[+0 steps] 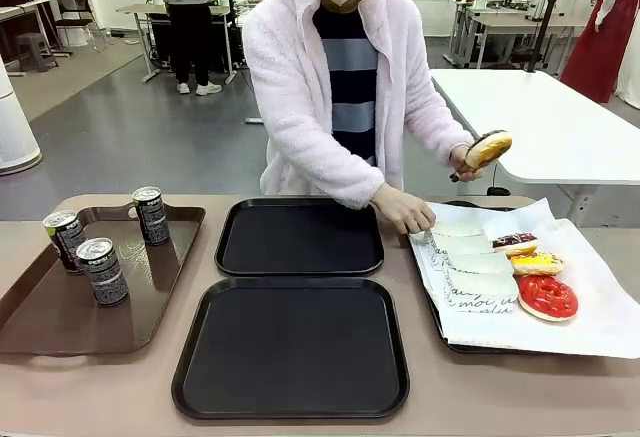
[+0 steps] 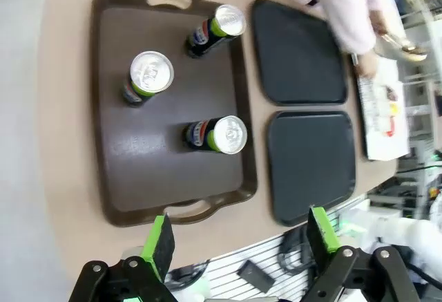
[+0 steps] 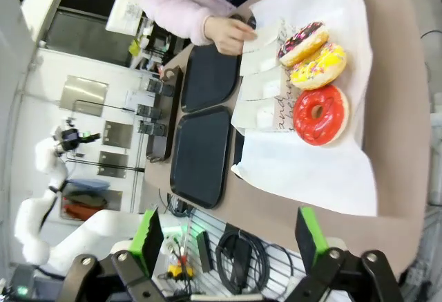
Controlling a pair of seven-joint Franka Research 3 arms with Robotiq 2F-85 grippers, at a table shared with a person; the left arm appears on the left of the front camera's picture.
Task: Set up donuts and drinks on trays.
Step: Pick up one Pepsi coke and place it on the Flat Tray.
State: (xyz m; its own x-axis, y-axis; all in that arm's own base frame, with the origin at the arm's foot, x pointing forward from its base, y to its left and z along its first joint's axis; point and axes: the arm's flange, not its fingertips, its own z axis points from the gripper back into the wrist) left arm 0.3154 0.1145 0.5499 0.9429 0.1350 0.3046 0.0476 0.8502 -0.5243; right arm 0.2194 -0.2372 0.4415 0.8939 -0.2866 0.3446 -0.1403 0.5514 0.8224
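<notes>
Left tool (image 2: 239, 219) released, short of three cans (image 2: 215, 135) on brown tray (image 2: 138, 171); right tool (image 3: 228, 215) released, short of donuts (image 3: 319, 114) on paper (image 3: 311, 171). Black trays (image 1: 290, 349) bare. Cans: stiff, smooth, likely weighty; grip mid-body. Donuts: soft, icing fragile; light hold at sides.

The trays (image 1: 298, 239) are black, the longer tray (image 1: 60, 307) brown, the donuts (image 1: 547, 297) red, yellow and chocolate-iced.
</notes>
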